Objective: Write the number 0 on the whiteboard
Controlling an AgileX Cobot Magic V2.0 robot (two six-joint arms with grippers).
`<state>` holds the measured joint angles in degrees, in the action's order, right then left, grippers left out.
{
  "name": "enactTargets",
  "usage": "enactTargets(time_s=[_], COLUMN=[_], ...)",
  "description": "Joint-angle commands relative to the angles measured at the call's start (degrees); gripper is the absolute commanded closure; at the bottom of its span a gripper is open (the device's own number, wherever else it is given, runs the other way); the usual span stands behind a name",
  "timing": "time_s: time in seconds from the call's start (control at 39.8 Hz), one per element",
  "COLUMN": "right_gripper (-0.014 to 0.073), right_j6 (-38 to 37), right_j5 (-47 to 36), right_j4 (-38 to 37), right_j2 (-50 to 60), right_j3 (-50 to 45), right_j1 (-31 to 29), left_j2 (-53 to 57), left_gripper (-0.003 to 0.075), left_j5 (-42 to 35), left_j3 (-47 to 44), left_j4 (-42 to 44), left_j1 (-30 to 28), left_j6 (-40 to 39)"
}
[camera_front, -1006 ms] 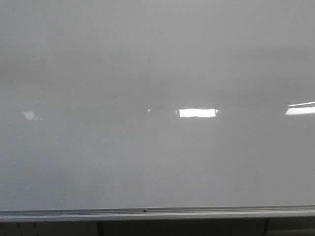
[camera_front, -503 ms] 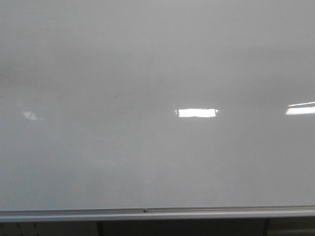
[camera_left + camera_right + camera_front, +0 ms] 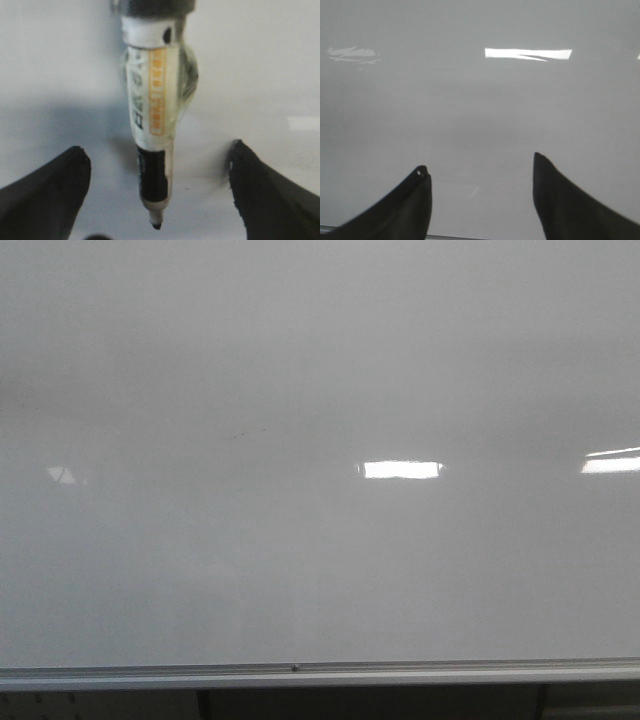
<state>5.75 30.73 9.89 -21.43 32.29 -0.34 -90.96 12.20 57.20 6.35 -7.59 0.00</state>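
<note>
The whiteboard (image 3: 320, 540) runs past the top, left and right edges of the front view, so its full extent cannot be told. A faint dark speck (image 3: 237, 435) on it is too small to read as a stroke or dirt. In the left wrist view the marker (image 3: 152, 120) is blurred, its label unreadable, its upper end cut off.

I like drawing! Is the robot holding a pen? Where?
Neither gripper grips anything. A marker is between the left gripper's open fingers; right gripper empty.
</note>
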Motion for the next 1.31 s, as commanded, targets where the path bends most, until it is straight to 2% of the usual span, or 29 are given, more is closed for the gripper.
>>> enactTargets(time_s=[0.0, 0.2, 0.3, 0.48, 0.65, 0.75, 0.93, 1.08, 1.16, 1.28], right_gripper=[0.0125, 0.0125, 0.0125, 0.0125, 0.0125, 0.0125, 0.0125, 0.0125, 0.0125, 0.0125], right_j6=[0.1, 0.1, 0.1, 0.1, 0.1, 0.1, 0.1, 0.1, 0.1, 0.7], right_j5=[-4.0, -4.0, -4.0, -3.8, -3.2, -1.9, -0.6, 1.5, 3.5, 6.3], right_j4=[0.3, 0.3, 0.3, 0.3, 0.3, 0.3, 0.4, 1.8, 2.8, 5.4], right_j2=[-0.9, -0.9, -0.9, -0.9, -0.9, -1.2, -3.2, -5.8, -7.7, -9.9], right_j3=[1.9, 1.9, 1.9, 1.9, 1.9, 2.0, 2.1, 2.2, 2.2, 2.7], right_j1=[0.0, 0.0, 0.0, 0.0, 0.0, 0.0, 0.5, 1.8, 2.7, 4.4], left_j2=[1.5, 1.5, 1.5, 3.0, 8.1, 10.3, 11.2, 11.2, 11.2, 11.2], left_gripper=[0.0276, 0.0598, 0.0732, 0.0739, 0.0739, 0.0739, 0.0739, 0.0739, 0.0739, 0.0739], left_j5=[-4.8, -4.8, -4.8, -1.9, 10.5, 17.7, 33.1, 43.7, 47.6, 49.8], left_j3=[1.8, 1.8, 1.8, 1.8, 1.8, 1.8, 1.8, 1.8, 1.8, 1.8], left_j4=[-0.4, -0.4, -0.5, -1.2, -2.4, -9.2, -33.1, -48.0, -53.0, -55.3], left_j1=[0.0, 0.0, 0.0, 0.4, 5.5, 10.1, 18.4, 26.8, 31.5, 37.2], left_j6=[0.0, 0.0, 0.0, 0.0, 0.4, 7.9, 27.3, 41.6, 46.4, 48.0])
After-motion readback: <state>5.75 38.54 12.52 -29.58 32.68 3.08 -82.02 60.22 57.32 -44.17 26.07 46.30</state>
